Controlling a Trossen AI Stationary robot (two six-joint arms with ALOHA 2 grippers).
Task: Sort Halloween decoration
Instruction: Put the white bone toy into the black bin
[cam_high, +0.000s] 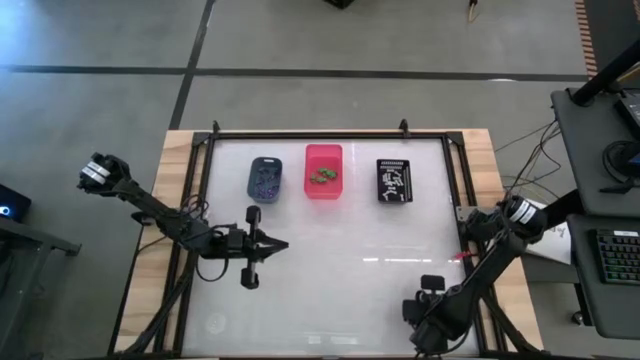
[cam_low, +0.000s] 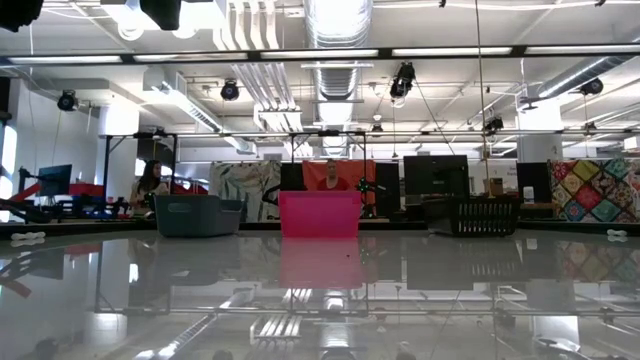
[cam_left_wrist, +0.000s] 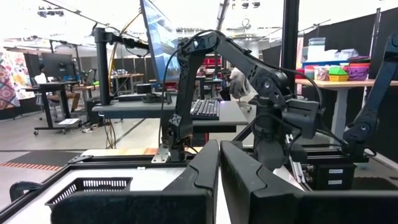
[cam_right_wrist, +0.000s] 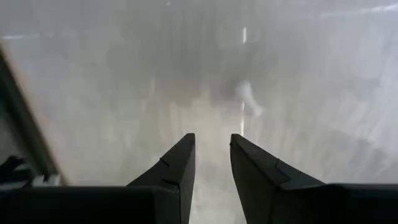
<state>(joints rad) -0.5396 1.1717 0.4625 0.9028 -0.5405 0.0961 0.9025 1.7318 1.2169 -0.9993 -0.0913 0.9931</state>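
I see purple trinkets (cam_high: 264, 181) in the blue-grey bin (cam_high: 264, 164), green ones (cam_high: 322, 177) in the pink bin (cam_high: 323, 152), white ones (cam_high: 392, 180) in the black bin (cam_high: 394, 163) | left gripper (cam_high: 283, 245) fingers together, empty, left-centre above table (cam_high: 360, 280) | right gripper (cam_right_wrist: 211, 152) narrow gap, empty, near front right edge

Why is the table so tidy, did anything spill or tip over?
Nothing stands out. The blue-grey bin, pink bin and black bin stand in a neat row, trinkets inside, none spilled on the table.
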